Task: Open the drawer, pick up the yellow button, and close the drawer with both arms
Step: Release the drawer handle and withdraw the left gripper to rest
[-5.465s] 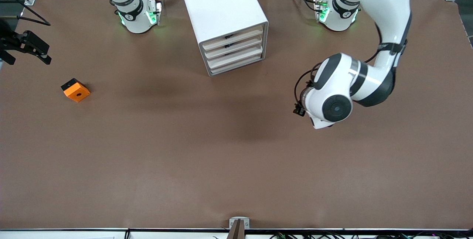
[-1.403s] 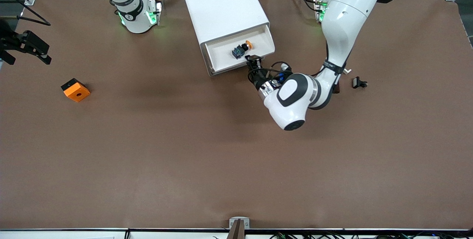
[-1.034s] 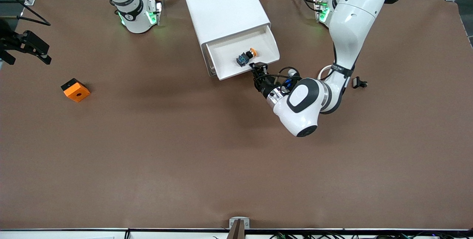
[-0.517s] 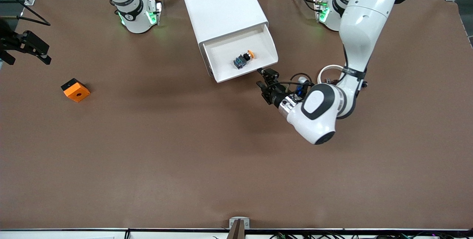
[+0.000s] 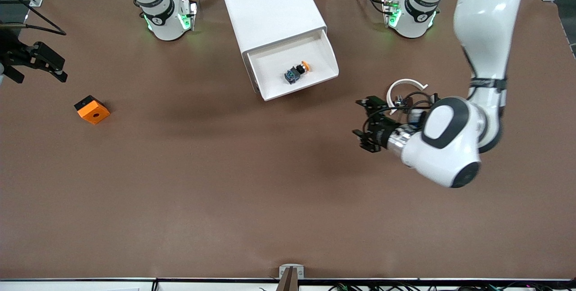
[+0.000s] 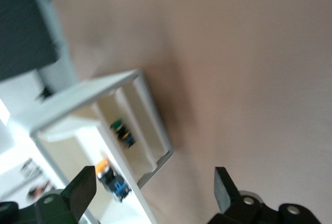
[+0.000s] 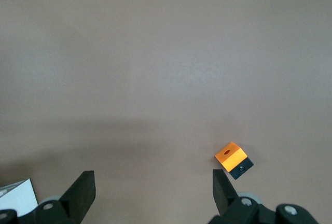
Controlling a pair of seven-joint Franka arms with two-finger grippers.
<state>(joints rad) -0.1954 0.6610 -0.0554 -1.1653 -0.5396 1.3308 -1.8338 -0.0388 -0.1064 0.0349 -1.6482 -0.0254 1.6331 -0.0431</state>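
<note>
1. Brown paper covers the table point(image 5: 180, 201); a white cabinet point(image 5: 270, 7) sits at the edge where the arm bases stand, its top drawer point(image 5: 330, 64) pulled out.
2. Button point(image 5: 295, 71) is seen lying mid-tray inside that drawer.
3. Left gripper point(image 5: 368, 124) is spread wide and empty, over bare table nearer the front camera than the drawer.
4. Right gripper point(image 5: 33, 62) is parked wide, empty, at the right arm's end, near an orange block point(image 5: 92, 109).
5. Probably best approached from straight above, with the tray walls cleared.
</note>
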